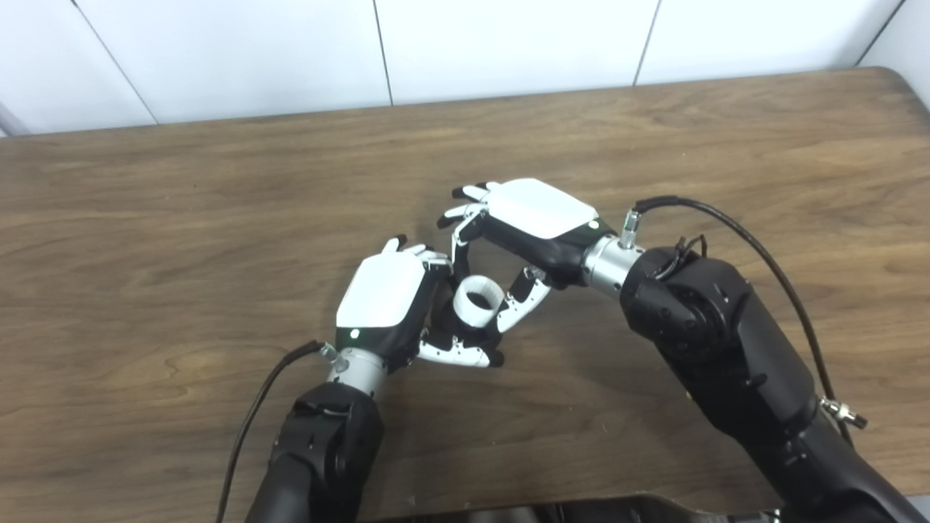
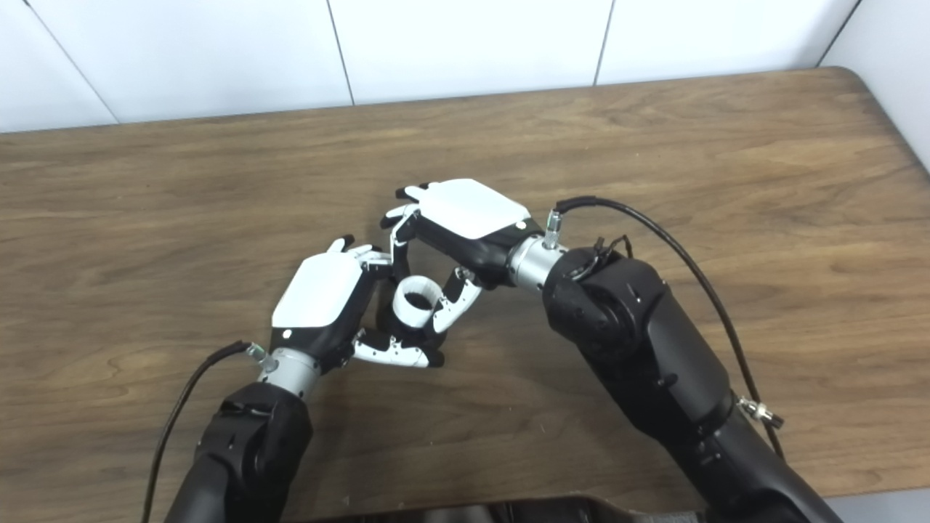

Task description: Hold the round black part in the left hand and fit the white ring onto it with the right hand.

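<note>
My left hand [image 1: 385,298] is curled shut around the round black part, which is mostly hidden by its fingers and by the ring. Only a dark patch of the part [image 1: 479,297] shows through the ring's hole. The white ring [image 1: 468,310] sits on top of that part, tilted slightly toward me. From the upper right, my right hand [image 1: 534,218] reaches down over it. Its thumb [image 1: 524,294] presses on the ring's right side and a finger [image 1: 458,250] comes down on the left, so the hand is shut on the ring. Both hands hover low over the table's middle.
The wooden table [image 1: 218,218] stretches wide on all sides of the hands. A white panelled wall [image 1: 508,43] runs behind its far edge. The table's rounded far right corner [image 1: 897,76] is in view. A black cable [image 1: 755,247] loops off the right wrist.
</note>
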Controlling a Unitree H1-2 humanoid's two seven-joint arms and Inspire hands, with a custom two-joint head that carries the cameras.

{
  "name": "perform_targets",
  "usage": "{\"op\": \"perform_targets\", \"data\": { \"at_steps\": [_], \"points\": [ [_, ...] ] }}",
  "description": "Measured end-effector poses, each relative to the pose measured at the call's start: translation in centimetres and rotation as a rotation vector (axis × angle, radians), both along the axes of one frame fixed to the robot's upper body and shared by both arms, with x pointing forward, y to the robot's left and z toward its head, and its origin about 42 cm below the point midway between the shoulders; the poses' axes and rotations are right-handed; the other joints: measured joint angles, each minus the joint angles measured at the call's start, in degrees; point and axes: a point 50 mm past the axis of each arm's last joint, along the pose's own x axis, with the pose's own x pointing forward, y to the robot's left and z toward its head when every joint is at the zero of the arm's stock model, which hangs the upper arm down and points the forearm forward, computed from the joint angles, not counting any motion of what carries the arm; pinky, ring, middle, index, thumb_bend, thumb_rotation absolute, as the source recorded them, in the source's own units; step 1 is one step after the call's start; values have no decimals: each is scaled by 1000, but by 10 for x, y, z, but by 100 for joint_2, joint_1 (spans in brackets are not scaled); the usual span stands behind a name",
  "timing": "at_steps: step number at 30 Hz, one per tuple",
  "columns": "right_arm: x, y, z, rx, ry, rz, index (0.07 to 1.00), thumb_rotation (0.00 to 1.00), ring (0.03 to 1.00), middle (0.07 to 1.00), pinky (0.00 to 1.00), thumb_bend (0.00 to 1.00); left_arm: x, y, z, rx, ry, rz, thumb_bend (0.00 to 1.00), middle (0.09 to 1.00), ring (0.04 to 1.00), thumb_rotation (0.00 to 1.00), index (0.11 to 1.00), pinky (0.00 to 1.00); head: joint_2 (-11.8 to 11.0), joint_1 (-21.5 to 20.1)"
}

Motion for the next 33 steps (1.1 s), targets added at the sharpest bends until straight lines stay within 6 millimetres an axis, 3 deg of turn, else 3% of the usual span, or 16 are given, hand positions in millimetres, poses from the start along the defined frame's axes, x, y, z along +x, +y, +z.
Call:
{"op": "perform_targets", "data": {
  "at_steps": [33],
  "points": [
    [-3, 3, 9, -8, -19, 15, 485, 134, 983, 861, 1000, 523, 0, -2, 1, 6, 0, -2, 524, 775, 878, 56, 486, 985, 18, 9]
  ]
}}
